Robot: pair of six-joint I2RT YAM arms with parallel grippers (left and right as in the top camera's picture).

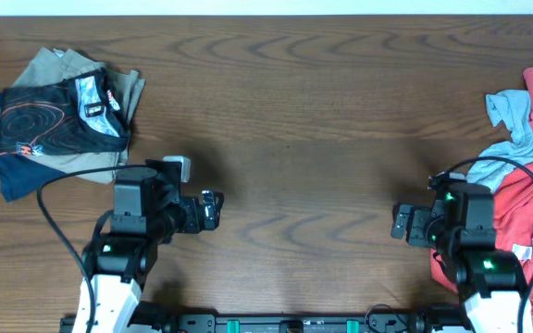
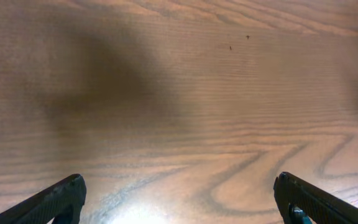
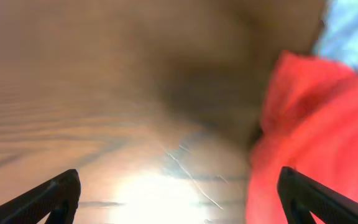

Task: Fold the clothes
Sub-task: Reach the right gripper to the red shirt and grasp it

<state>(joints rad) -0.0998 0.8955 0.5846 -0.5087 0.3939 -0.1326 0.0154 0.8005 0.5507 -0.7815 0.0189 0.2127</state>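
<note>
Off at three o'clock on the tabletop the clothes lie crumpled; left pincer and right pincer gape empty. Grabbing blind could snatch red and blue layers together.

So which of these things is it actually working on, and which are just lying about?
For the job: coral-red T-shirt and light-blue garment, heaped unfolded at right; left pincer and right pincer, both open and empty.
Lying about: stack of dark and khaki clothes at far left, seemingly already folded.
</note>
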